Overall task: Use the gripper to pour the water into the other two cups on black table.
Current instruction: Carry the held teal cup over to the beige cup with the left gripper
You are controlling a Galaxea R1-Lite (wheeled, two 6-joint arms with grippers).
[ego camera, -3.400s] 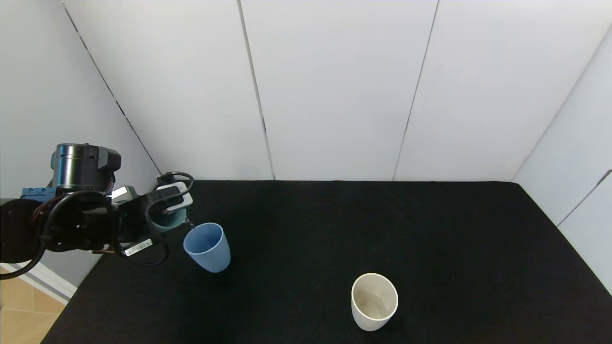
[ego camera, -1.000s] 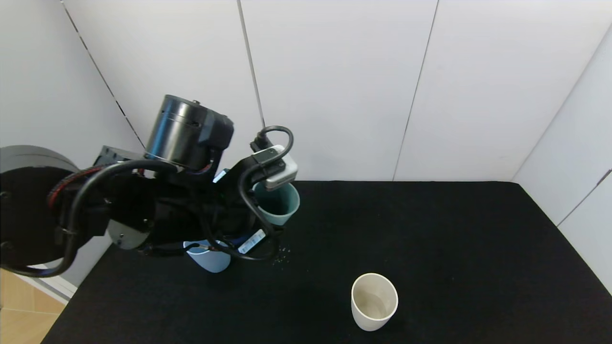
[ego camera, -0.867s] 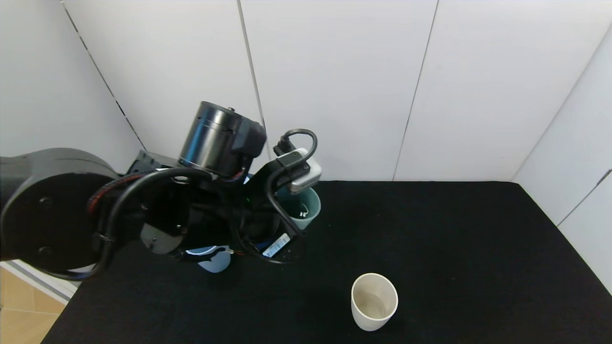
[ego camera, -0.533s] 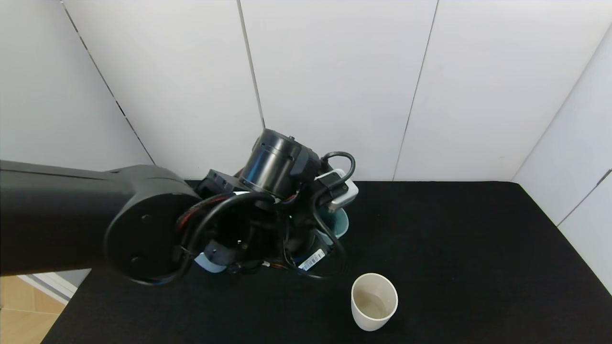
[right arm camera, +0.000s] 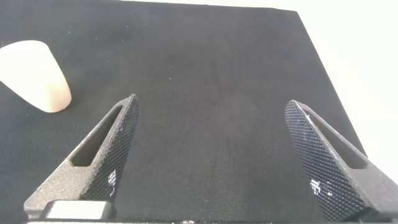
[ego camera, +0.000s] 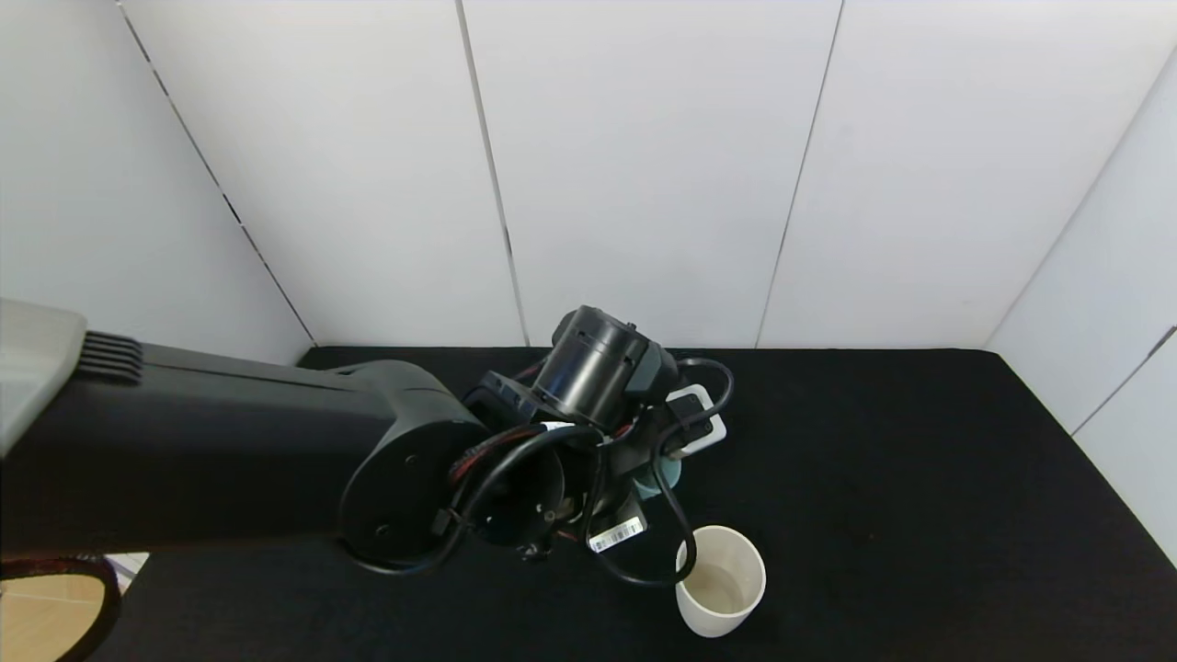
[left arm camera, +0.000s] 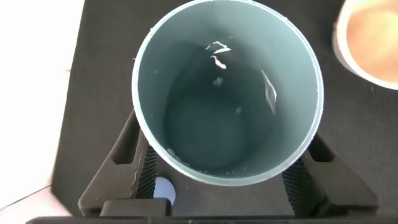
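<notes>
While left hand [left arm camera: 227, 186] grips teal cup [left arm camera: 227, 93], cream cup [ego camera: 720, 579] just beside, cables [ego camera: 662, 552] crossing it.

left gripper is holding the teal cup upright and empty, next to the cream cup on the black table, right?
Not empty. The left wrist view shows the teal cup has water in it, glinting near the bottom. The rest holds: the left gripper clamps it upright, and the head view shows it beside the cream cup on the black table.
</notes>
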